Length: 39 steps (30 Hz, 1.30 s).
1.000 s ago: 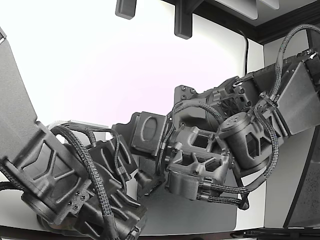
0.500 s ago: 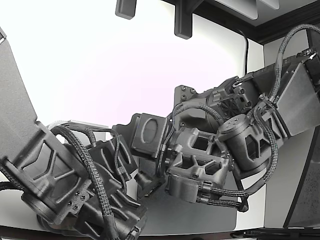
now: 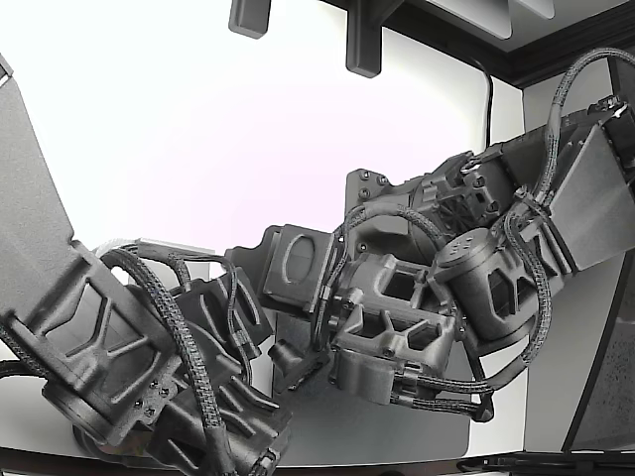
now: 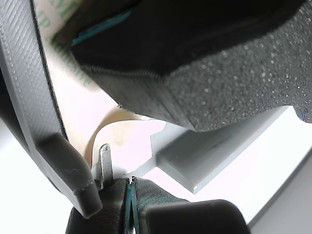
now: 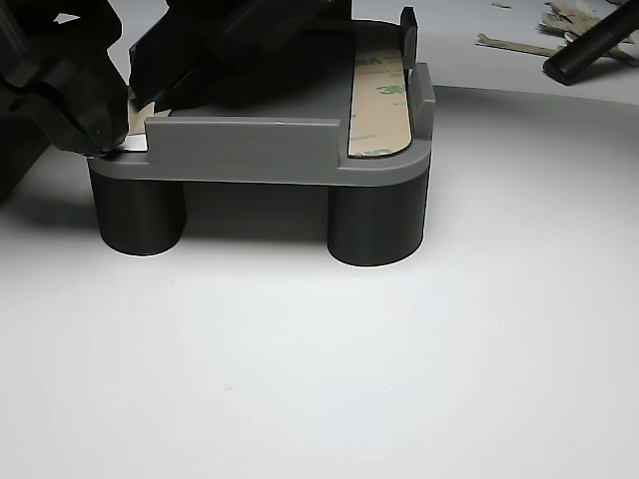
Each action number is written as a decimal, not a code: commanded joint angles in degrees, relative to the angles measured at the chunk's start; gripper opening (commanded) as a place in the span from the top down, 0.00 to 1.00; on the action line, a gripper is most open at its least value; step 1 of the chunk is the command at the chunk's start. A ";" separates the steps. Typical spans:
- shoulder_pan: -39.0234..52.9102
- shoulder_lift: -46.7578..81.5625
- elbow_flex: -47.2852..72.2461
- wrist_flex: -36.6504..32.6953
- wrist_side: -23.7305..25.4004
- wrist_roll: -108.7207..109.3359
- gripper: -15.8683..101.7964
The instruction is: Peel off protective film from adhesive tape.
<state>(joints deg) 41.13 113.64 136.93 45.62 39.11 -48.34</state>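
Adhesive tape (image 5: 377, 100): pale strip with green print, lying in the grey holder (image 5: 250, 150), upper centre-right of the other view; its film looks largely in place.

Gripper (image 5: 118, 140): upper left of the other view, at the holder's left corner. In the wrist view its tips meet on a thin pale edge, seemingly the film (image 4: 122, 127); grip judged closed on it.

Progress: peel apparently only starting; most remains.

Surface: white tabletop (image 5: 319, 369).

Surroundings: scraps of peeled film (image 5: 519, 44), upper right; a second arm (image 3: 129, 367) at the exterior view's lower left.
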 commanded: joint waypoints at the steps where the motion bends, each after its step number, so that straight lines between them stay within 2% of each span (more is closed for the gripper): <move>1: -0.26 0.79 -1.32 0.70 -0.35 0.18 0.96; 18: -0.26 0.88 -1.49 2.11 -1.14 0.97 0.96; 39: -0.26 0.70 -0.53 -2.72 1.67 -3.69 0.96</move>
<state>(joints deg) 41.31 113.64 137.46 43.42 40.52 -51.77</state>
